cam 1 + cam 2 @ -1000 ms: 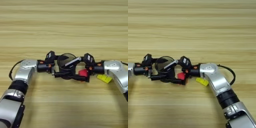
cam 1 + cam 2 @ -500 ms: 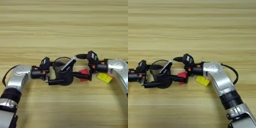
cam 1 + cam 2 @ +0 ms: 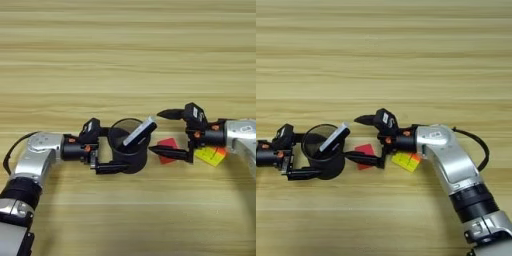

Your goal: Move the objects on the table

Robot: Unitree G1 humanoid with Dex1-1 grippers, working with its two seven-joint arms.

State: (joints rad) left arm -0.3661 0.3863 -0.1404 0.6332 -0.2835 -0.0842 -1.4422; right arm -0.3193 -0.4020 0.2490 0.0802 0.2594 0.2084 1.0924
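Note:
The black cup point(image 3: 129, 156) stands at the near middle of the table point(image 3: 125, 60), with the black-and-silver marker point(image 3: 139, 132) leaning out of it to the right. My left gripper point(image 3: 114, 150) comes in from the left and is open around the cup, one finger on each side of it. Right of the cup, the small red cube point(image 3: 168, 145) lies on the wood. My right gripper point(image 3: 155, 131) is open wide, and its near finger crosses the red cube's front edge. The multicoloured puzzle cube point(image 3: 212, 155) lies partly under the right hand.
The right forearm point(image 3: 456, 170) runs from the lower right corner toward the middle. The left forearm point(image 3: 30, 170) comes in from the lower left. Bare wood planks fill the far half of the table.
The right gripper, already open a second ago, is still open and the red cube lies on the table. The left gripper has drawn the cup nearer to the robot.

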